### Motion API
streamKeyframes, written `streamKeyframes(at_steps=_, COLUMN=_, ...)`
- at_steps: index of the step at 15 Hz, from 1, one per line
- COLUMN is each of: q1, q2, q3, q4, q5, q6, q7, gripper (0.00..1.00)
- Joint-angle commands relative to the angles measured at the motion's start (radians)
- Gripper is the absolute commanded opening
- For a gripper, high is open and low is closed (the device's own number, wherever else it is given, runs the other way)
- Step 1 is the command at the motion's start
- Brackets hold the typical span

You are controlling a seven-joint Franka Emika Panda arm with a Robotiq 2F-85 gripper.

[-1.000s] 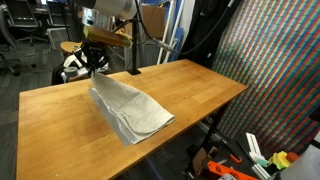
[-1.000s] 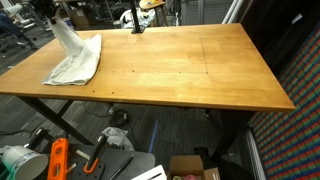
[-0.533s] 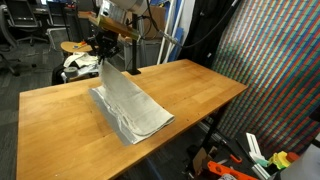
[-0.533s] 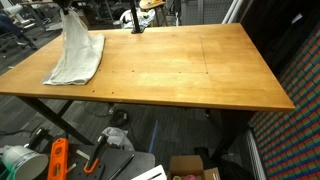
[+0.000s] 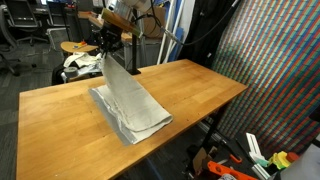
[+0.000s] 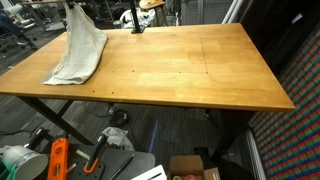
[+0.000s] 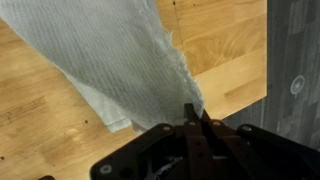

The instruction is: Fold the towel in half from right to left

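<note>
The gripper, clamped shut on the towel edge, has raised it higher above the surface, so the fold-over can begin.

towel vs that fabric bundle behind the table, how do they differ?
The towel is large and pale grey; the bundle is smaller, white-and-dark, crumpled. The towel lies on the table with one edge pinched up by the gripper; the bundle sits off the table, untouched. Both are cloth.

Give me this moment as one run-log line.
end effector: shut on towel edge, raised | towel: one side lifted, rest on table | fold: not done
</note>
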Motion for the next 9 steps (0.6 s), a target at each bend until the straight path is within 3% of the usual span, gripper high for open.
streamKeyframes(at_steps=1, q1=0.010, q2=0.021, q3=-0.003, q4=0.030, q5=0.006, q6=-0.003, q7=0.014, gripper=0.01)
streamKeyframes(at_steps=9, q1=0.096, q2=0.057, q3=-0.004, q4=-0.017, q5=-0.097, q6=0.016, q7=0.018, gripper=0.01)
